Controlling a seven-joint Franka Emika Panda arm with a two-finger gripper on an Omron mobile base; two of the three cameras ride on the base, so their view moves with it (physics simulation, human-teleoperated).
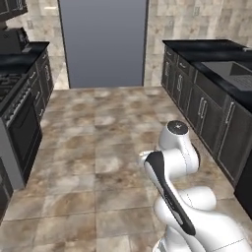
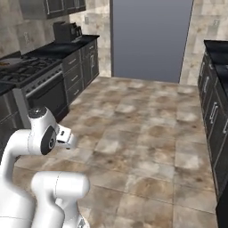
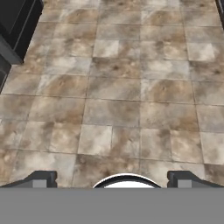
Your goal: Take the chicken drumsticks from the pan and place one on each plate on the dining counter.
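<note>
Black stove with grey burners point(image 2: 22, 71) sits at the left; the pan & drumsticks are too small to make out there. Brown stone tile floor point(image 3: 118, 87) fills the middle. Robot's gripper point(image 3: 112, 179) hangs over the floor, jaws wide apart, holding nothing. Best next: drive to the stove, slow, arm tucked in.

A tiled floor point(image 1: 98, 147) of mottled brown and grey stone runs down the middle of the kitchen — bare in the hand view. At 3 o'clock in the left base view a black counter point(image 1: 206, 51) tops dark cabinets; at 9 o'clock another counter point(image 1: 22, 56) adjoins a stove point(image 2: 26, 71).
</note>
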